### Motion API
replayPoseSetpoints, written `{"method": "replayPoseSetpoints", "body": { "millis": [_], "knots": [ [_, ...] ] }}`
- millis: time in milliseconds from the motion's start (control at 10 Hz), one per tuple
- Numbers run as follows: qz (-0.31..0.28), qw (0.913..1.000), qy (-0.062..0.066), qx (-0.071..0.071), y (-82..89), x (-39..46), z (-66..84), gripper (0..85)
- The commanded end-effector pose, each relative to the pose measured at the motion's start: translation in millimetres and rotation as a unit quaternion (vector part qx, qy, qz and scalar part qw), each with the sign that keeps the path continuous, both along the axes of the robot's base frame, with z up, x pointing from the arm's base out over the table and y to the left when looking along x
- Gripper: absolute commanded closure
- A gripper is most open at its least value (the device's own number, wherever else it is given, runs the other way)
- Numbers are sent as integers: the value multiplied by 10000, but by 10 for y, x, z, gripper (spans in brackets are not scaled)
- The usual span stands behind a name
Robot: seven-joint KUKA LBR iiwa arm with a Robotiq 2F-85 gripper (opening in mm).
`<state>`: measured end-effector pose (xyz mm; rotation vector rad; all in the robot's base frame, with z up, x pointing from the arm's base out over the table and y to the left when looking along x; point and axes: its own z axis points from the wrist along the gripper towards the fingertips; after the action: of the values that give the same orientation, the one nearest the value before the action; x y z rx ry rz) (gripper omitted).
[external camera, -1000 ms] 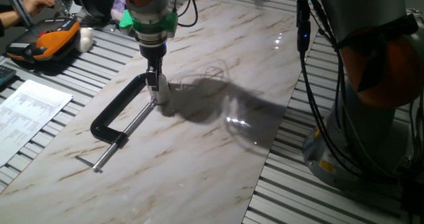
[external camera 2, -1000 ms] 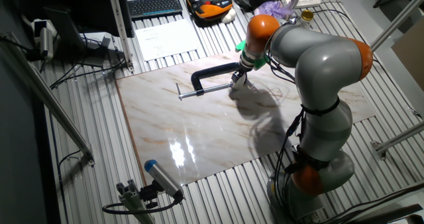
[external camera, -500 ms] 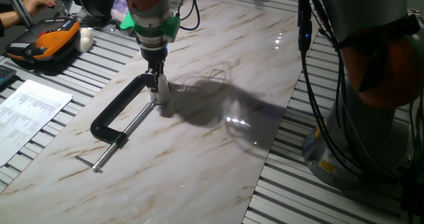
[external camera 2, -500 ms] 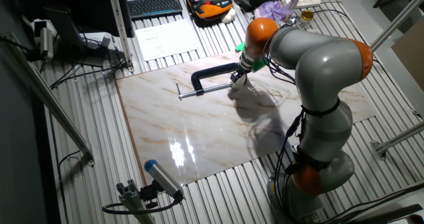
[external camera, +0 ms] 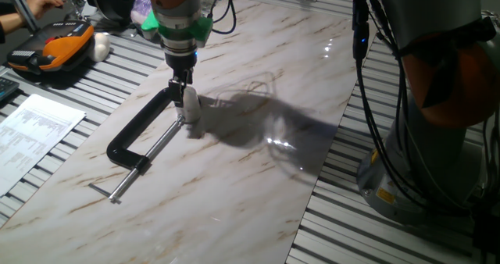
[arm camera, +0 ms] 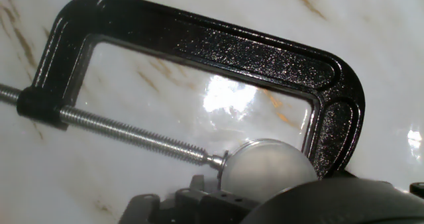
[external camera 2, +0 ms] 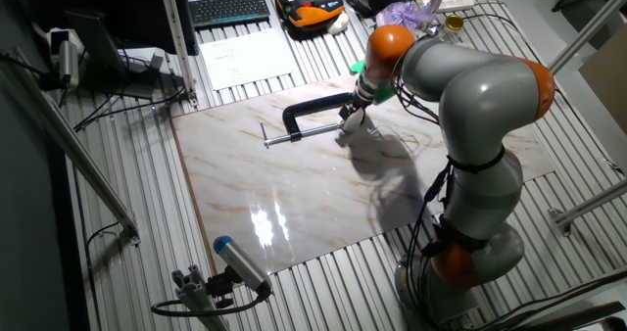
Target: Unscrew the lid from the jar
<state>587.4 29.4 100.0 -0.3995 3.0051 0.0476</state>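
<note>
While the end effector (external camera: 185,97) appears open around the lid (external camera: 189,103) above the jar (external camera: 191,124), pinched in the C-clamp (external camera: 148,123) on the desk (external camera: 258,170), weak clamping could let the jar spin.

Your hand view: black C-clamp (arm camera: 199,42) lies flat on the marbled counter (arm camera: 165,184). Its threaded screw (arm camera: 126,132) runs in from the left, tip touching a round whitish lid (arm camera: 268,168) set between screw tip and clamp's right arm. Dark gripper body blurs the bottom edge.
</note>
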Motion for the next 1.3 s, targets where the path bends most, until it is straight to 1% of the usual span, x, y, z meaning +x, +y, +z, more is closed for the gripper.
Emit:
{"method": "replayPoseSetpoints", "body": {
  "millis": [0,100,200,300,500,600,700,800,900,1000,1100,1200],
  "knots": [
    [-98,9999,25,-111,-5,33,89,0],
    [-235,9993,41,-271,-7,64,186,0],
    [-465,9987,46,-191,-1,59,229,0],
    [-630,9979,103,-92,-1,59,230,0],
    [-939,9955,154,-50,-4,57,247,0],
    [-1150,9931,205,-30,-3,55,243,170],
    [-1453,9890,282,-17,-2,53,241,170],
    [-1799,9828,415,-2,-3,52,239,170],
    [-2080,9775,345,76,0,53,238,170],
    [-2354,9712,355,24,-2,59,242,170],
    [-2717,9614,438,32,-3,55,257,170],
    [-3287,9430,524,42,1,62,279,340]
  ]
}}
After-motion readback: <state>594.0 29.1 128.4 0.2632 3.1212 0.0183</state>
